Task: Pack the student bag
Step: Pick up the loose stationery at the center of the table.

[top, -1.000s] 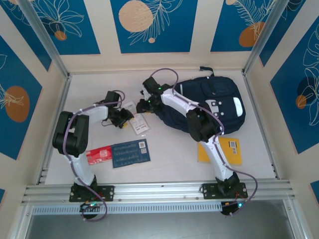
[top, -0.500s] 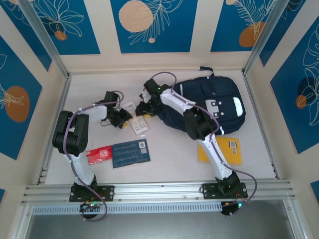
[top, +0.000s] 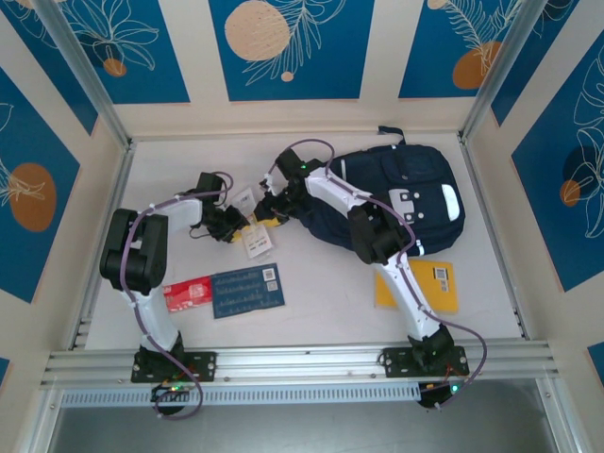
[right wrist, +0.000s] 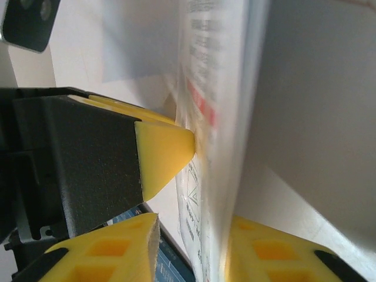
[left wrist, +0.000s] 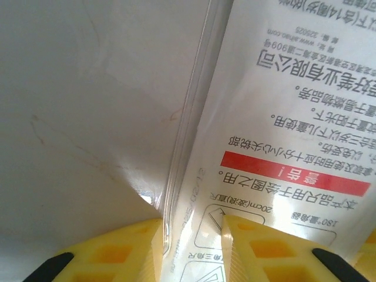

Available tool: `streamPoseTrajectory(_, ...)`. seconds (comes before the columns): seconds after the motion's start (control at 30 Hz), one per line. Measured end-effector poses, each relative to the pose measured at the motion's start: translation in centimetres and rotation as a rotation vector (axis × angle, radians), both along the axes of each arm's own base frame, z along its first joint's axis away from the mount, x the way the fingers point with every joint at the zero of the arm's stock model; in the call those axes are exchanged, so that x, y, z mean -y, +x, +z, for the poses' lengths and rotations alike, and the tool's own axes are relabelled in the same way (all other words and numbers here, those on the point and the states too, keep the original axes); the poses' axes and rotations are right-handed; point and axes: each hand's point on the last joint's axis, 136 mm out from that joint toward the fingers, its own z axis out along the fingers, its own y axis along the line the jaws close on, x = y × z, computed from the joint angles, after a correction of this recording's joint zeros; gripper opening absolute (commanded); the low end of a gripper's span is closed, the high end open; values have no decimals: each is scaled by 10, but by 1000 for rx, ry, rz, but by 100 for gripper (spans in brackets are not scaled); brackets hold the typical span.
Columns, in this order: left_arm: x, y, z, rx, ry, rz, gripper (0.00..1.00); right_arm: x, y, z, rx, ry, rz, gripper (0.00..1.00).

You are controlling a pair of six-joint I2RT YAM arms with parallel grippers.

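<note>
The student bag point(top: 415, 193), dark navy with white patches, lies flat at the back right of the table. A white printed plastic packet point(top: 255, 242) sits left of it, between both grippers. My left gripper point(top: 234, 226) reaches it from the left. In the left wrist view the packet point(left wrist: 282, 117) runs between the yellow fingers point(left wrist: 117, 252), and the left gripper point(left wrist: 192, 241) is part open around its clear edge. In the right wrist view the packet point(right wrist: 217, 88) stands edge-on inside my right gripper point(right wrist: 194, 235), against one finger with a gap to the other. The left gripper's fingertip point(right wrist: 167, 144) presses its face.
A blue booklet point(top: 247, 290) and a red pack point(top: 189, 293) lie at the front left. A yellow book point(top: 429, 283) lies at the front right under the right arm. The far end of the white packet point(top: 243, 200) is behind the grippers. Frame walls close in the table.
The right gripper has swung left from the bag's edge onto the packet and narrowed. The left jaws have narrowed on the packet, which has shifted slightly left and turned.
</note>
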Motion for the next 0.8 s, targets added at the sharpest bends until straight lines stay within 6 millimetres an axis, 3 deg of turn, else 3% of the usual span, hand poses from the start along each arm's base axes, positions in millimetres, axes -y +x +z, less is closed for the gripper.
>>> streamPoseTrajectory(0.13,0,0,0,-1,-3,0,30,1,1,-1,-3,-9,-10,21)
streamPoseTrajectory(0.27,1,0,1,-1,-8,-1,32,2,2,-3,-6,-24,-22,4)
streamPoseTrajectory(0.33,0,0,1,-2,-10,0,37,4,3,-6,-4,-36,-28,0)
streamPoseTrajectory(0.5,4,3,9,26,-28,-12,56,15,2,-10,9,-46,-68,0)
streamPoseTrajectory(0.63,6,5,29,71,-46,-14,71,25,3,12,23,-11,-138,0)
streamPoseTrajectory(0.8,12,7,81,187,-117,-8,87,43,23,67,96,90,-294,0)
